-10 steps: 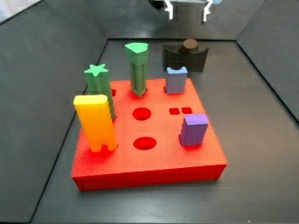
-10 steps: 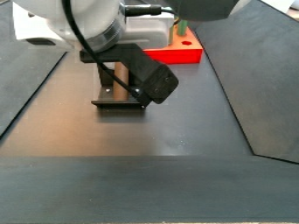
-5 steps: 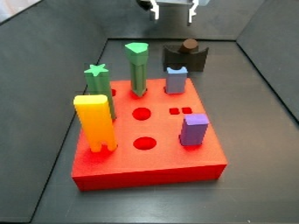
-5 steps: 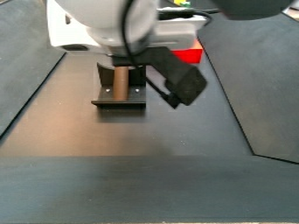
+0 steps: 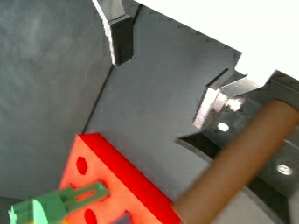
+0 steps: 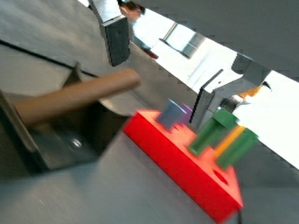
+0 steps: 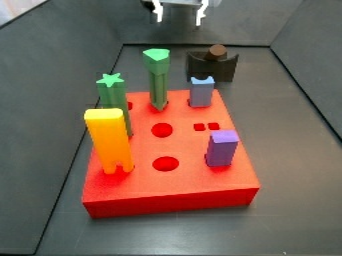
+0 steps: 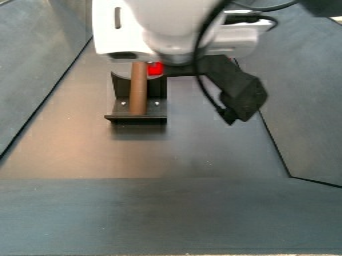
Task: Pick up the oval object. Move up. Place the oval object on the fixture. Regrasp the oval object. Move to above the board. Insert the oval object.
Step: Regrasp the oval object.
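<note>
Oval object: brown peg lying in the fixture, ahead of the board — in a side view only its end shows above the dark block.
Handling (judged): rigid and light, with a smooth rounded surface that may slip; best gripped across the shaft, clear of the cradle.
Gripper: high over the far edge of the floor, above and a little to one side of the peg; fingers spread, nothing between them.
Writing: no labels or brands legible.
</note>
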Controlling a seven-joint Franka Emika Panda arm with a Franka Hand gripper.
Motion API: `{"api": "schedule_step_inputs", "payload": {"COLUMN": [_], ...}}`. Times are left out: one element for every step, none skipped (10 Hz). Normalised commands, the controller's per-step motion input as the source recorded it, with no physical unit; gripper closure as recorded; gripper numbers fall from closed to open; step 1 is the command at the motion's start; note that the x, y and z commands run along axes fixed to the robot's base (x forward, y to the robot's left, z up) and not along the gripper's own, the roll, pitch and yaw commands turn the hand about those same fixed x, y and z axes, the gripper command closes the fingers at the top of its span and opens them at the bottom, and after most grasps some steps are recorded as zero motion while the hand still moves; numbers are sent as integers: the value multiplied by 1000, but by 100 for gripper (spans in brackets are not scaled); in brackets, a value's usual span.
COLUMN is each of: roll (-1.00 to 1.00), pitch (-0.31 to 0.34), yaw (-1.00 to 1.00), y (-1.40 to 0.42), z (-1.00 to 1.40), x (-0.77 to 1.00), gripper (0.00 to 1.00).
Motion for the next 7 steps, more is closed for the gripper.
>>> {"api": "schedule_step_inputs", "payload": {"roll": [854,853,842,834,832,825,821], "pitch": [-57,-87,-127,-166,-185,-235,-254], "yaw": [-1000,-1000,-1000,-1000,-1000,-1000,-1000], "y": [-1000,-1000,-1000,-1000,-1000,-711,-572], "z": [-172,-131,-120,-97,-84,-33,-20], "x": [-278,-190,-148,-139,-142,-107,-88], "gripper": [0,0,0,0,0,0,0]}}
